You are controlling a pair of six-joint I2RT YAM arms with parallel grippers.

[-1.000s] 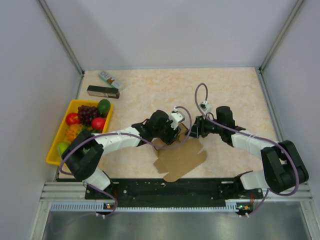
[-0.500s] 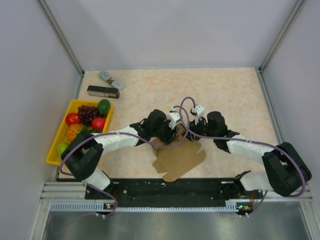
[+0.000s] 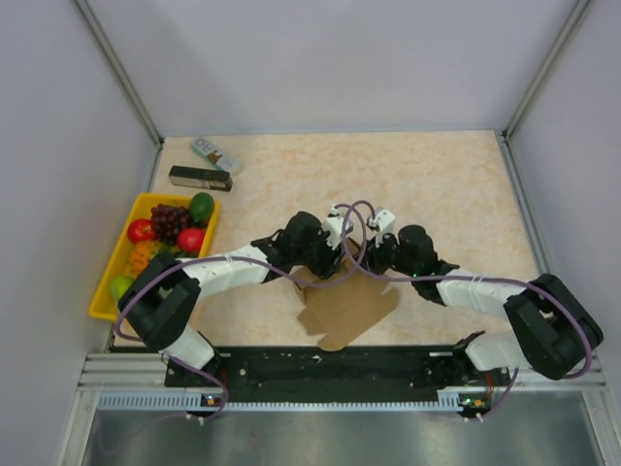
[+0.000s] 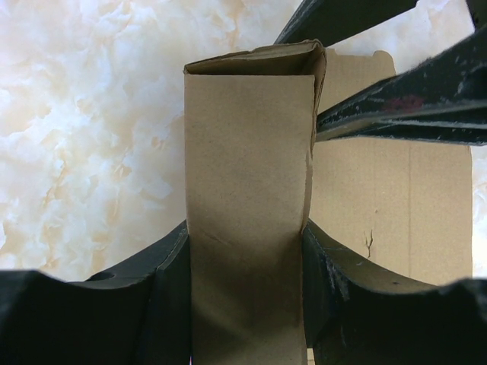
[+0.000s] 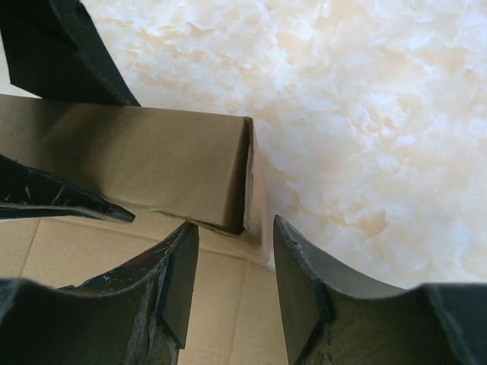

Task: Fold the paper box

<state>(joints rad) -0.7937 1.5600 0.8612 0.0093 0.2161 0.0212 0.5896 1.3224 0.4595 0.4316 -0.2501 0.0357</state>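
Observation:
The paper box [image 3: 351, 309] is a brown cardboard sheet lying flat near the table's front middle, with its far flap folded up. My left gripper [image 3: 336, 264] is shut on that raised folded flap [image 4: 247, 190], which fills the gap between its fingers [image 4: 163, 281]. My right gripper [image 3: 365, 260] is open and empty, its fingers [image 5: 175, 281] just above the flat sheet [image 5: 221, 304], next to the end of the folded flap [image 5: 137, 163]. The right gripper's fingers [image 4: 403, 114] show beside the flap in the left wrist view.
A yellow tray [image 3: 109, 283] of fruit stands at the left edge. A slim black box [image 3: 199, 178] and a small white packet [image 3: 214, 153] lie at the back left. Grey walls close the table on three sides.
My right gripper has turned, close to the left gripper and the raised flap. The left gripper has kept its hold and barely moved.

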